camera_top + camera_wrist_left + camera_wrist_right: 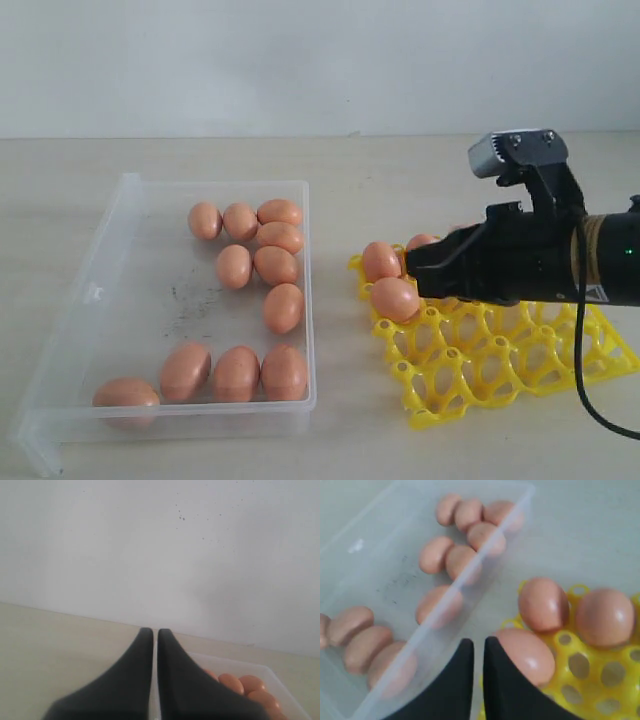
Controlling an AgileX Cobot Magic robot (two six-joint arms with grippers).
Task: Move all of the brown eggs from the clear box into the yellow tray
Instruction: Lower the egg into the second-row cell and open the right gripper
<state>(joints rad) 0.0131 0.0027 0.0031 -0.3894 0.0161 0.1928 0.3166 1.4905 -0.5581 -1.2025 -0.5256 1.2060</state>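
Brown eggs (283, 308): eleven lie in the clear box (120, 300) on the counter (400, 170), and three show in corner cups of the yellow tray (500, 370) nearest the box. Right gripper (412, 270), jaws nearly together and empty, hovers beside those three, its arm hiding cups behind. Left gripper (155, 636), jaws narrow, holds nothing. Bare counter separates box and tray.

It looked like a robotics lab test bench, not a home or kitchen. A bare, pale desk (420, 170) met a plain white wall (300, 60) along its far edge. A clear box (150, 290) of eggs (283, 308) lay toward the left edge and a yellow tray (500, 370) toward the right. A black robot arm (530, 260) with a camera (518, 152) and a trailing cable (583, 370) reached in from the right edge.
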